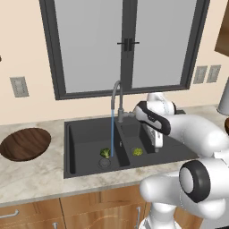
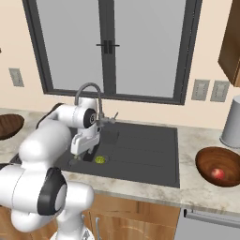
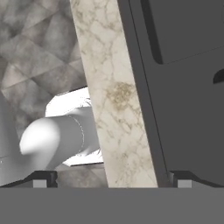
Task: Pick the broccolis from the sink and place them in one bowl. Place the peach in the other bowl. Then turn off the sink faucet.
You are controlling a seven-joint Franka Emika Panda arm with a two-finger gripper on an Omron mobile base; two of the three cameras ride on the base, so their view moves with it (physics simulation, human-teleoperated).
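The matte black double-basin sink (image 1: 85, 134) is set into a pale marble counter (image 1: 31, 174) under a dark-framed window (image 1: 123, 44), and a thin blue stream of water (image 1: 112, 134) falls from the tall grey metal gooseneck faucet (image 1: 117, 96) into the left basin. Two small lumpy green broccoli florets lie on the sink floor: one broccoli (image 1: 105, 153) in the left basin right beside the foot of the stream and next to the round grey drain (image 1: 104, 163), the other broccoli (image 1: 137, 152) in the right basin. The white arm's two-finger gripper (image 1: 157, 146) hangs high over the counter strip at the sink's front edge, pointing down, in the left base view just to the right of and a little above that second floret; in the right base view the same floret (image 2: 100, 160) sits just beside the hand, not touching it. The jaws stand wide apart, holding nothing, as the dark finger tips (image 3: 43, 178) at the far corners of the hand view show, with the marble counter edge and black sink rim between them. A wide, shallow dark brown wooden bowl (image 1: 24, 143) sits on the counter well left of the sink. A second wooden bowl (image 2: 220, 166) on the counter right of the sink holds the small round red-orange peach (image 2: 216, 173), well apart from the hand.
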